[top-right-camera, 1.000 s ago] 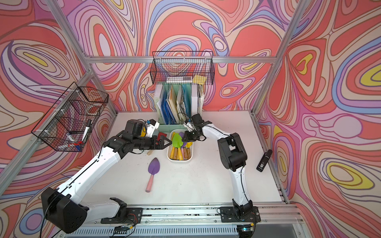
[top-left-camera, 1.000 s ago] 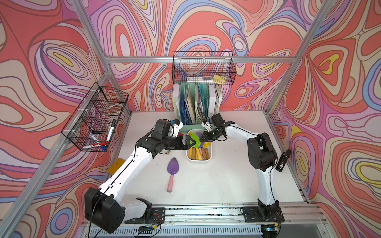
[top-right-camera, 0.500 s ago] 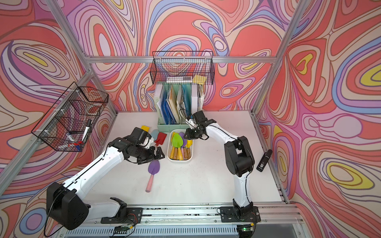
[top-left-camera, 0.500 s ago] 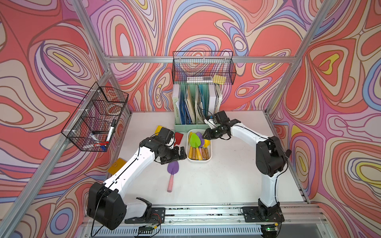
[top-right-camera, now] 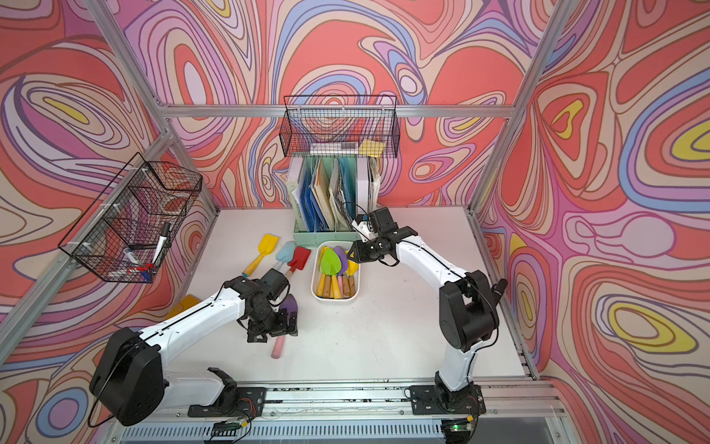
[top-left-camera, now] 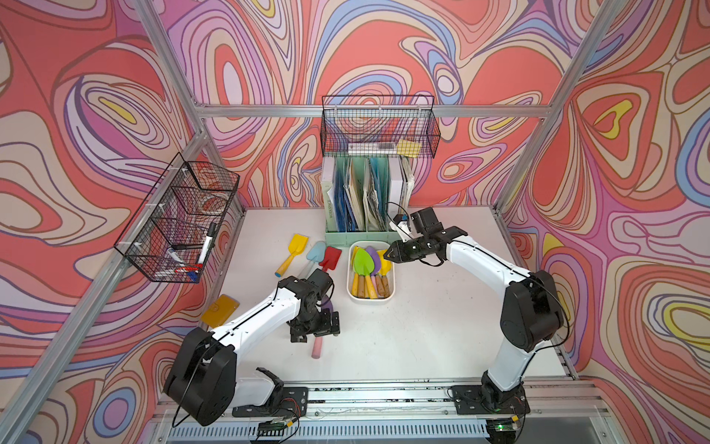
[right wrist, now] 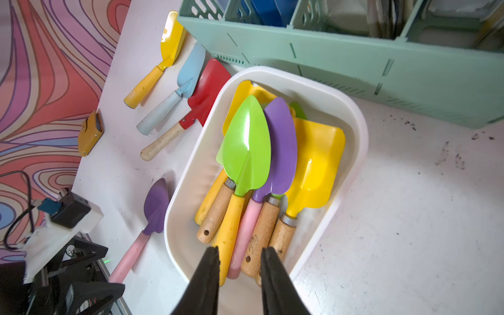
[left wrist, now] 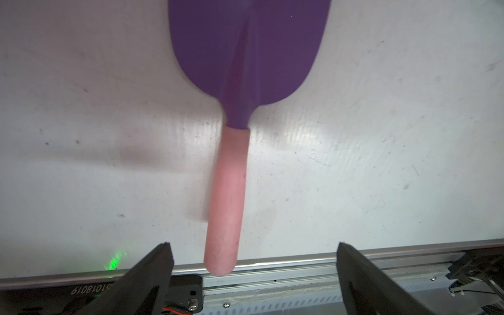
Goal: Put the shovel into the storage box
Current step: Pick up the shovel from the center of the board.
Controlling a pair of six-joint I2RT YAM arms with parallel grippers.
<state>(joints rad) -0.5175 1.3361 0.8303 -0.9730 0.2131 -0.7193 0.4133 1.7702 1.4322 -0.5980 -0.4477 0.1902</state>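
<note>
- The left gripper (left wrist: 252,252) stands with its jaws spread wide. In the left wrist view the two dark fingertips (left wrist: 161,259) sit at the bottom of the frame, one on each side of the pink handle's end, with bare table between each of them and the handle.
- The purple shovel (left wrist: 236,163) lies flat on the white table (top-left-camera: 442,326), outside the storage box (top-left-camera: 350,286). In both top views it is just left of the box's lower corner. Its blade (top-right-camera: 291,305) points up the frame and its pink handle (top-left-camera: 317,349) points towards the bottom edge, partly under the left gripper (top-left-camera: 316,337).
- The right gripper (right wrist: 240,249) has only a narrow gap between its jaws, with nothing clamped in it. In a top view its tip (top-left-camera: 386,255) hangs over the box's upper right rim.
- The storage box (right wrist: 272,73) is at the centre of the table and holds several shovels. A green one (right wrist: 245,152), a purple one (right wrist: 283,147) and a yellow one (right wrist: 316,163) lie on top.
- Left of the box, higher in the frame, a yellow shovel (top-left-camera: 295,250), a light blue shovel (top-left-camera: 316,251) and a red shovel (top-left-camera: 330,257) lie side by side on the table.
- A mint-green file holder (top-left-camera: 361,235) stands directly behind the box.
</note>
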